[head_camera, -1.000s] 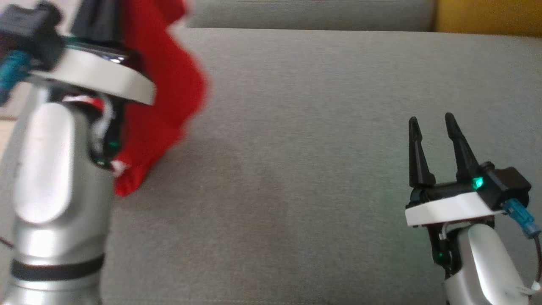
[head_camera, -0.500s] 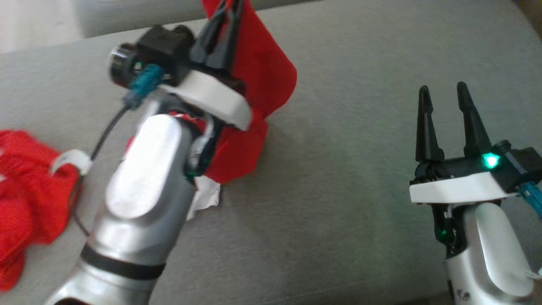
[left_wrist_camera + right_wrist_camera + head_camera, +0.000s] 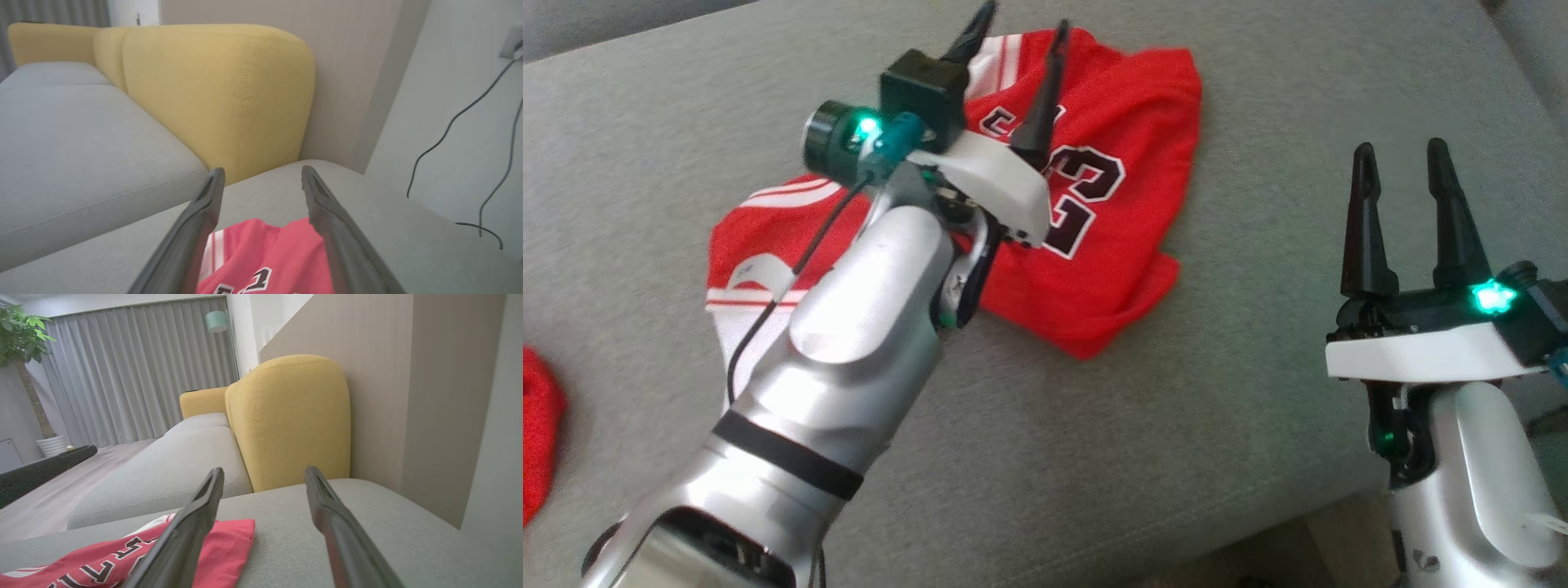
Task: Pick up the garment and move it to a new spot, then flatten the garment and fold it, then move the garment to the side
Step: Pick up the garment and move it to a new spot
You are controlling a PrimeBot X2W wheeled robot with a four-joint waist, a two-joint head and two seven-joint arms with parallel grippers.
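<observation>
**Reporter:** Where was the left claw (image 3: 1026, 15)?
**Photographer:** Wide open, empty, above the red shirt (image 3: 1127, 122) rumpled near the cushion's (image 3: 1258, 367) far edge. The right claw (image 3: 1400, 147), open and empty too, waited by the right edge.
**Reporter:** Progress?
**Photographer:** Seemingly set down; flattening, folding, moving aside remained. The arm hid the shirt's middle.

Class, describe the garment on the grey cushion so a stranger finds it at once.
On the wide grey cushion, beneath the open left gripper, lies a crumpled red jersey. Unlike the other red cloth at the left, it bears white stripes and dark white-edged numerals.
</observation>
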